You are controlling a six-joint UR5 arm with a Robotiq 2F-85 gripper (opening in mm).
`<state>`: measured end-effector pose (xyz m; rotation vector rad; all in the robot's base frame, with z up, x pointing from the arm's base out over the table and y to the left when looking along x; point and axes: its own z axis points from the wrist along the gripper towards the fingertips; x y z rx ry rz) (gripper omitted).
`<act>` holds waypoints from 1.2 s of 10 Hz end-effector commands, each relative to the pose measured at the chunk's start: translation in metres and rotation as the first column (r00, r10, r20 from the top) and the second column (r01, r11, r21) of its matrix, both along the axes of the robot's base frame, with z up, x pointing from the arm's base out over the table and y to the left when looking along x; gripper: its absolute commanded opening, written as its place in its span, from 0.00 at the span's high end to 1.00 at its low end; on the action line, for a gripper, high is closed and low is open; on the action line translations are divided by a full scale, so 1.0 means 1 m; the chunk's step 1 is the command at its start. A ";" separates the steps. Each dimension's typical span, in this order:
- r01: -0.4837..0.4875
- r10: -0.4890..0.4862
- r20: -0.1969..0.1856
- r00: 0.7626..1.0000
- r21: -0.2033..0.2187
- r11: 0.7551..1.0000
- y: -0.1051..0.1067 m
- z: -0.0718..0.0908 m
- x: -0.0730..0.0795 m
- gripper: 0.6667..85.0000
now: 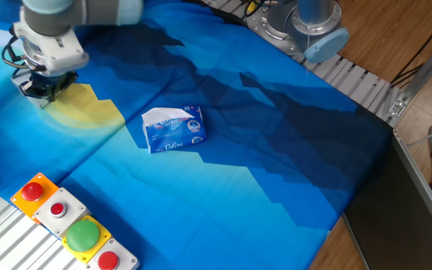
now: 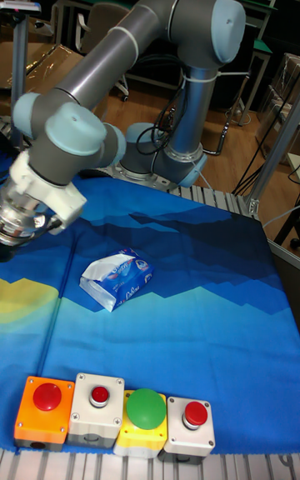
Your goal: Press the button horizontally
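Fixed view: tool [image 1: 46, 85] hangs low over the blue cloth [image 1: 276, 150] at far left. Finger gap unreadable, so I cannot tell its state; nothing seen held. Tissue pack [image 1: 173, 128] sits mid-desk. The button-box row [image 1: 72, 225] is near left; target button not visible.

Tall fixed view: tool [image 2: 12, 228] cropped at the left edge, button not visible here either. Best: locate the button first, turn the tool sideways, push straight along its axis.
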<state>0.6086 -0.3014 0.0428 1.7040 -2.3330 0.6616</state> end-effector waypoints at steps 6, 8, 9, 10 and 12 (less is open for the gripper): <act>0.535 -0.543 -0.085 0.835 0.355 0.767 0.074 0.055 -0.054 1.00; 0.721 -0.775 -0.078 0.628 0.433 0.541 0.092 0.079 -0.047 1.00; 0.790 -0.865 -0.086 0.495 0.460 0.406 0.099 0.090 -0.042 1.00; 0.834 -0.921 -0.153 0.358 0.496 0.242 0.114 0.104 -0.038 1.00; 0.836 -0.940 -0.202 0.275 0.533 0.130 0.122 0.120 -0.037 1.00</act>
